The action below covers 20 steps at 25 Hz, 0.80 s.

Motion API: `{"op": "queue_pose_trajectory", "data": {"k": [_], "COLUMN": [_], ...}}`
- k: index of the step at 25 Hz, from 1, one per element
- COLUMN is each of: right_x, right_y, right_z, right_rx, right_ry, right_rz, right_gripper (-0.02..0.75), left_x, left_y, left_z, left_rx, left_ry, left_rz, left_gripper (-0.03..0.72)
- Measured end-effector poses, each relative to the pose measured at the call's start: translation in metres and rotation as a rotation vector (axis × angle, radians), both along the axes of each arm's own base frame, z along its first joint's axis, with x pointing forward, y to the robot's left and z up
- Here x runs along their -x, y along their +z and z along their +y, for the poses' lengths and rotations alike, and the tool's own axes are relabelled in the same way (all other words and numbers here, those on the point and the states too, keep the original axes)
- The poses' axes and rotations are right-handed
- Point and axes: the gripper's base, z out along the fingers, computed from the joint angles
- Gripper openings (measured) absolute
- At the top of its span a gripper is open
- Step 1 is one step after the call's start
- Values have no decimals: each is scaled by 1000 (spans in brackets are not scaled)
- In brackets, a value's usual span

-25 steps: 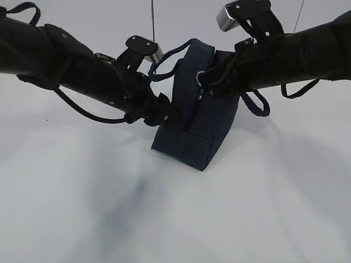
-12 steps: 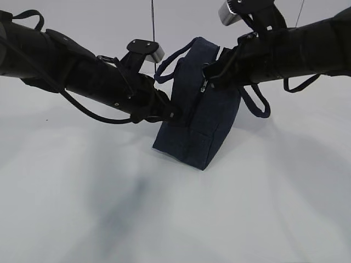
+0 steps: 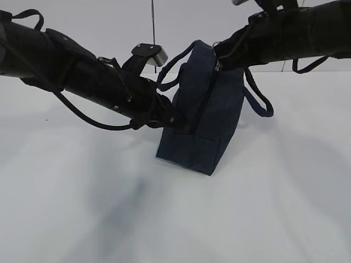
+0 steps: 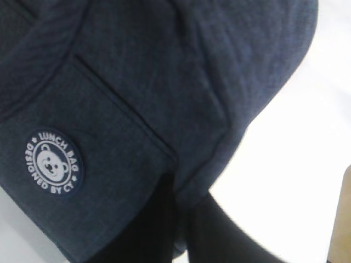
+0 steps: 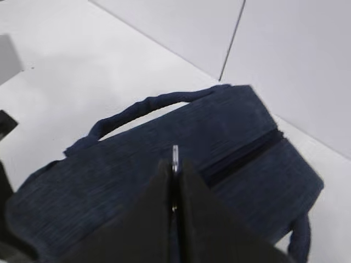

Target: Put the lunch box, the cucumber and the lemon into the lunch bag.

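The dark navy lunch bag stands tilted on the white table, its zipper edge facing the camera. My left gripper is shut on the bag's lower side edge; the left wrist view shows the fabric pinched between my fingers and the round white logo. My right gripper is shut on the metal ring pull at the bag's top end. The zipper behind the pull looks closed, with a dark stretch beyond it. Lunch box, cucumber and lemon are out of view.
Two loop handles hang off the bag, one on each side. The white table spreads in front. A grey wall with a seam stands behind.
My right gripper has moved up and to the right with the ring pull along the bag's edge to the top. The bag stands a little more upright. The left gripper has closed on the bag.
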Motion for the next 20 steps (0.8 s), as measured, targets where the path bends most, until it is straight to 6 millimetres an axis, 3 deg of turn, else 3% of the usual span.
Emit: {"op": "queue_pose_trajectory", "data": {"k": [10, 20], "right_x": [-21, -66], "right_y": [-7, -30], "right_z": [-3, -8], "right_rx": [10, 19], "right_ry": [-17, -54], "right_rz": [0, 13], "right_gripper": [1, 1], "left_x": [19, 36], "left_y": [17, 37], "left_z": [9, 17], "left_rx": [-112, -164], "left_ry": [-103, -191], "left_rz": [58, 101], "left_gripper": [0, -1]}}
